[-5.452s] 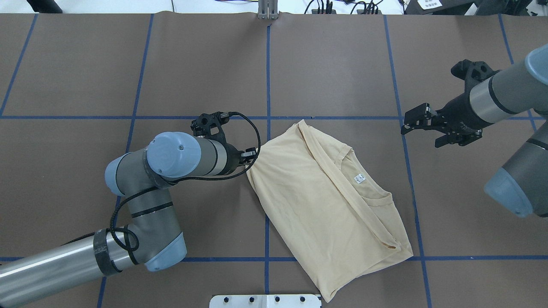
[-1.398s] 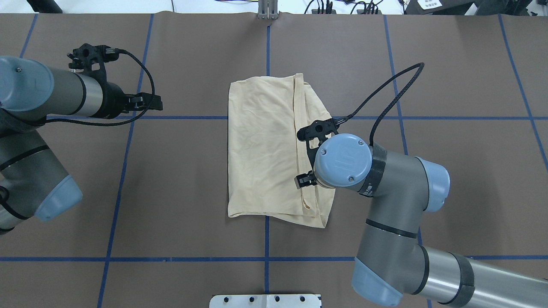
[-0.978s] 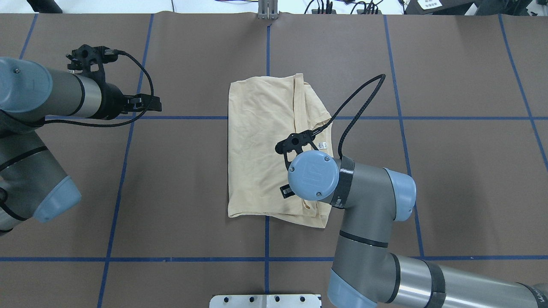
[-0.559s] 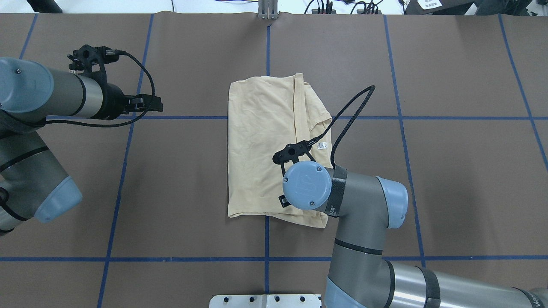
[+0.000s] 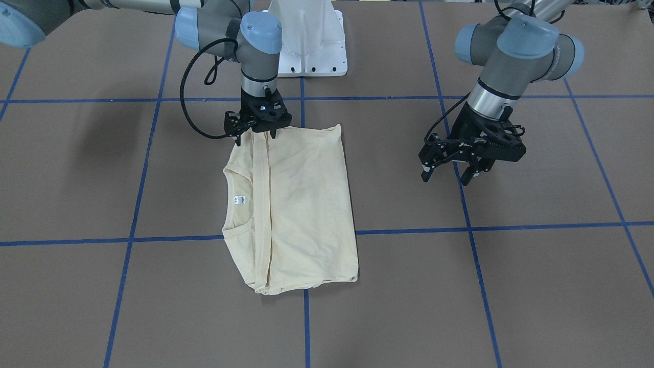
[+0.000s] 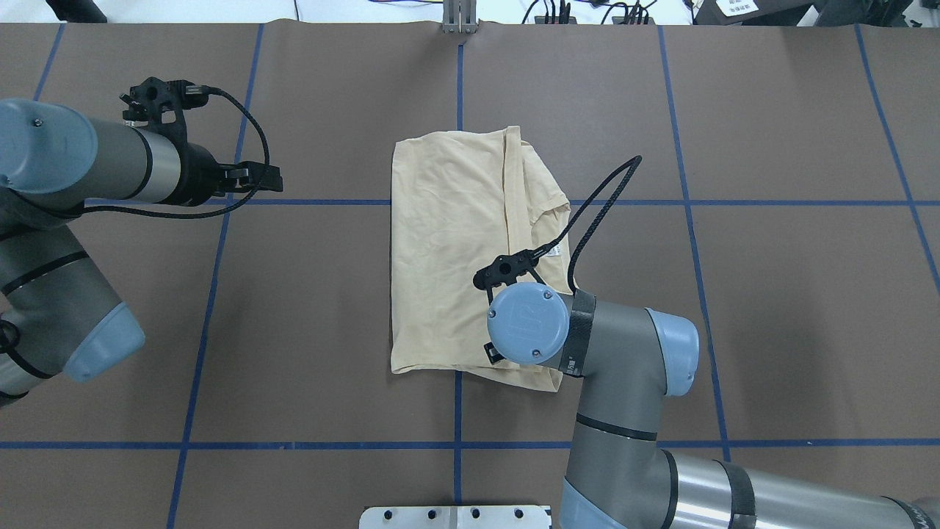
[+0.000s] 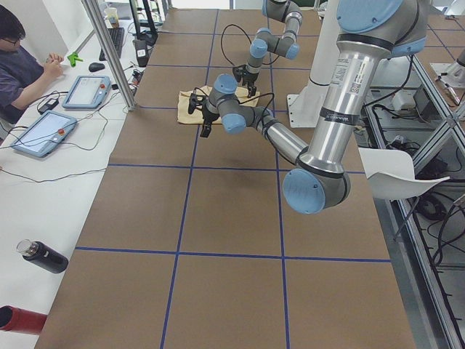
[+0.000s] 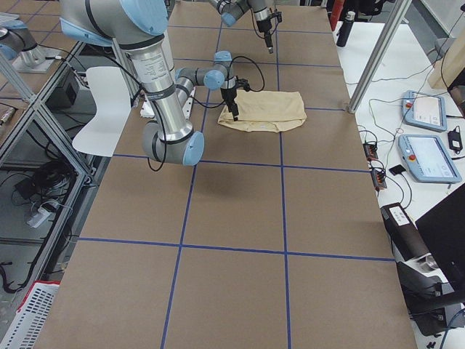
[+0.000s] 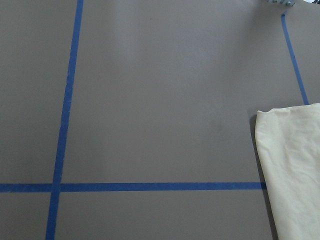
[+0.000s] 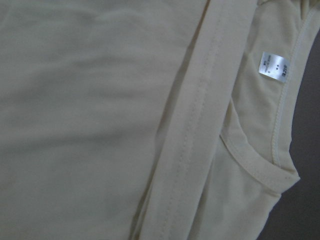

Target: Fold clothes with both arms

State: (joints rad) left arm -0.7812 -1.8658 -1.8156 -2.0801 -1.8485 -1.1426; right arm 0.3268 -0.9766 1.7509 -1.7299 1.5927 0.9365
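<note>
The pale cream-yellow shirt (image 5: pixel 306 204) lies folded into a long rectangle mid-table (image 6: pixel 448 250), front side up; no print shows. Its collar and white neck label (image 5: pixel 237 200) face my right side. My right gripper (image 5: pixel 255 137) points straight down at the shirt's edge nearest my base, jaws apart, fingertips at the cloth. In the overhead view its wrist (image 6: pixel 529 323) hides it. The right wrist view shows only cloth (image 10: pixel 100 100), the label (image 10: pixel 272 66) and a strip of table. My left gripper (image 5: pixel 447 178) is open and empty, above bare table left of the shirt (image 6: pixel 275 176).
The white pedestal base (image 5: pixel 306 41) stands just behind the shirt's near edge. Blue tape lines (image 6: pixel 459 411) cross the brown table. An operator (image 7: pixel 18 65) sits at a side desk with tablets (image 7: pixel 43 134), beyond a metal pole (image 7: pixel 109 54).
The shirt was turned from a slant to lie straight, and the left arm pulled back to the left. My right gripper travelled over the shirt toward my base, then nearly stopped.
</note>
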